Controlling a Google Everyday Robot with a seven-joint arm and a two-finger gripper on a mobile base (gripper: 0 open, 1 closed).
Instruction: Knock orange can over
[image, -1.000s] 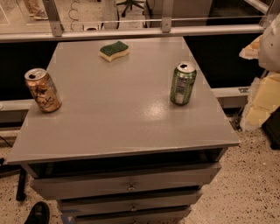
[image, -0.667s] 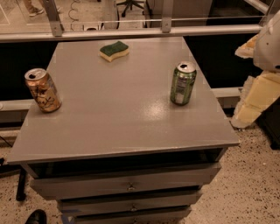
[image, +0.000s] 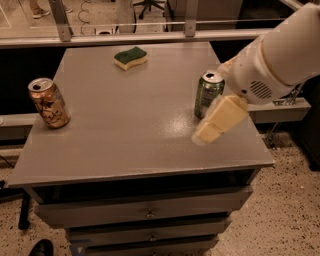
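Observation:
The orange can (image: 48, 102), orange-tan with a dark print and a silver top, stands upright near the left edge of the grey table (image: 130, 135). My gripper (image: 216, 122), cream-coloured on a white arm that reaches in from the right, hangs over the table's right part. It is just in front of a green can (image: 209, 92) and far to the right of the orange can. Nothing shows in the gripper.
A green and yellow sponge (image: 130, 57) lies at the table's back middle. The green can stands upright next to my gripper. Drawers (image: 145, 212) sit below the tabletop. A metal rail (image: 125, 37) runs behind the table. A dark shoe (image: 40, 247) is on the floor at the bottom left.
My arm has swung left from beyond the table's right edge to over the tabletop, in front of the green can. Both cans and the sponge stand as before.

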